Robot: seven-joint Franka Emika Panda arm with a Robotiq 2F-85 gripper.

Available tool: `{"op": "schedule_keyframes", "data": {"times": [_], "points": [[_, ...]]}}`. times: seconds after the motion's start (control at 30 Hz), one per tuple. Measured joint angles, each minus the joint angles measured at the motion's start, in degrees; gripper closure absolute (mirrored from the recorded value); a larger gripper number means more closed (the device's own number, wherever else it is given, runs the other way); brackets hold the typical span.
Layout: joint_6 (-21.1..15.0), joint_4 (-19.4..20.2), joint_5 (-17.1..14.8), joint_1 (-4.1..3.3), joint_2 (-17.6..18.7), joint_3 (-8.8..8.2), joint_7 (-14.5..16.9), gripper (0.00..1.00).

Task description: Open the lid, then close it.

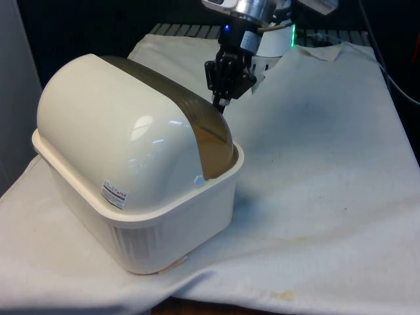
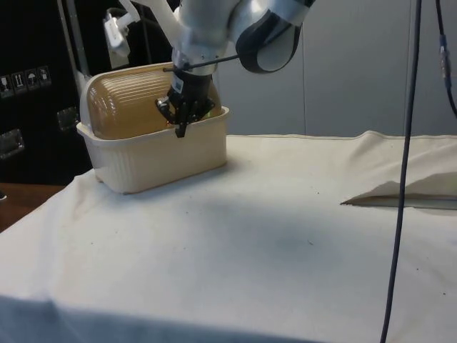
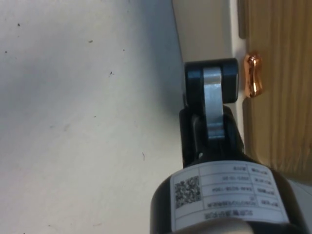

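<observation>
The front view looks across the table (image 1: 328, 197) from fairly close, with the bread box (image 1: 131, 197) turning its back to it. The side view sits lower and farther off, facing the box's tinted lid (image 2: 132, 107). Both share the box and the gripper (image 1: 223, 102). The wrist view looks down from very near, apparently at the box's rim (image 3: 204, 29).

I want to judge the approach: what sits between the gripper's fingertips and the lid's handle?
Nothing: in the wrist view the gripper is right beside the lid's small amber handle, over the bread box rim.
</observation>
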State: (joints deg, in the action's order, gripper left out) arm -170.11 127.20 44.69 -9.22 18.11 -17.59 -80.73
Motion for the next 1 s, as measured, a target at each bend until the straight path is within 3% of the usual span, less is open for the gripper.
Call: {"op": "schedule_keyframes", "data": {"times": [0.5, 1.0], "points": [[-0.46, -0.63, 0.00, 0.00, 0.23, -1.89, 0.00, 1.00], [-0.46, -1.15, 0.00, 0.00, 0.92, -2.12, -0.11, 1.00]]}}
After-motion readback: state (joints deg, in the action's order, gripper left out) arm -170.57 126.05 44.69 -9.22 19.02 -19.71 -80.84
